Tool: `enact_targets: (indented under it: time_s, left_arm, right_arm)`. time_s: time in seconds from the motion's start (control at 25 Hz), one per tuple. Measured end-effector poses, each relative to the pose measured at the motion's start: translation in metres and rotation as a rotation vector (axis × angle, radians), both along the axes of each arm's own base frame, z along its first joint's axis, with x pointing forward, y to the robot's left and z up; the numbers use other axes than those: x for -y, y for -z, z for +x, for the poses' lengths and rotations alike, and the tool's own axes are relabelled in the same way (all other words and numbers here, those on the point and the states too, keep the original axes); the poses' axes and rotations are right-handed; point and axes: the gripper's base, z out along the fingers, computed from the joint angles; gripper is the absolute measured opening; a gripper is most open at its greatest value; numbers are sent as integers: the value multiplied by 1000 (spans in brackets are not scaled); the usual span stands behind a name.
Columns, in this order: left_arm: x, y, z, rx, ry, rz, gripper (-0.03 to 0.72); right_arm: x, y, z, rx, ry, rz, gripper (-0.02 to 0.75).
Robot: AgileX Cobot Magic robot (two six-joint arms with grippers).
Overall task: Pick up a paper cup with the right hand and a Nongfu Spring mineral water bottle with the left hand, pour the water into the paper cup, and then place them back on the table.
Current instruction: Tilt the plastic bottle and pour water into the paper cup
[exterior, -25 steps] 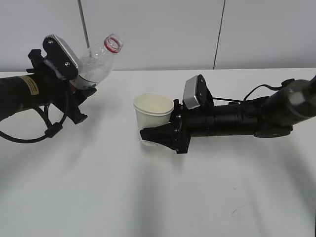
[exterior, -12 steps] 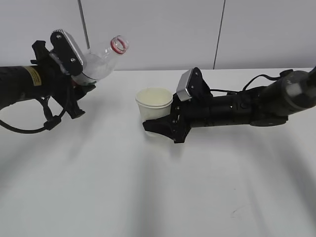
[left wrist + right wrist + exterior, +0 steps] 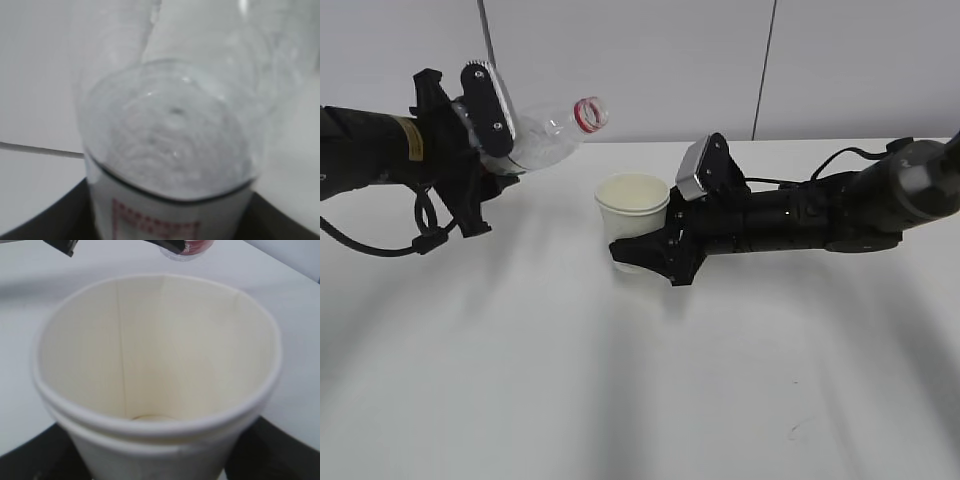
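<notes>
My left gripper (image 3: 485, 175) is shut on the Nongfu Spring bottle (image 3: 552, 132), held in the air at the left and tilted with its open red-ringed mouth (image 3: 591, 112) pointing right toward the cup. In the left wrist view the bottle (image 3: 172, 150) fills the frame, with water inside and the label's edge at the bottom. My right gripper (image 3: 642, 252) is shut on the cream paper cup (image 3: 633, 218), upright just above the white table (image 3: 640, 380). In the right wrist view the cup (image 3: 155, 365) looks empty, with the bottle mouth (image 3: 185, 247) above its far rim.
A pale wall with two dark vertical seams (image 3: 764, 70) stands behind the table's far edge. A small dark scuff (image 3: 798, 430) marks the tabletop at the front right.
My left arm has swung the bottle to the right and tipped it lower, bringing its mouth closer to the cup. My right arm shifted the cup slightly, then held still.
</notes>
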Motion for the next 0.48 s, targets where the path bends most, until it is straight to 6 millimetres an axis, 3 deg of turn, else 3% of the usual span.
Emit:
enact_targets:
  time_s: [0.48]
  left_arm:
    - [3,-6,4,1,32,140,390]
  right_arm:
    - [3,3,6,0,54,-62,494]
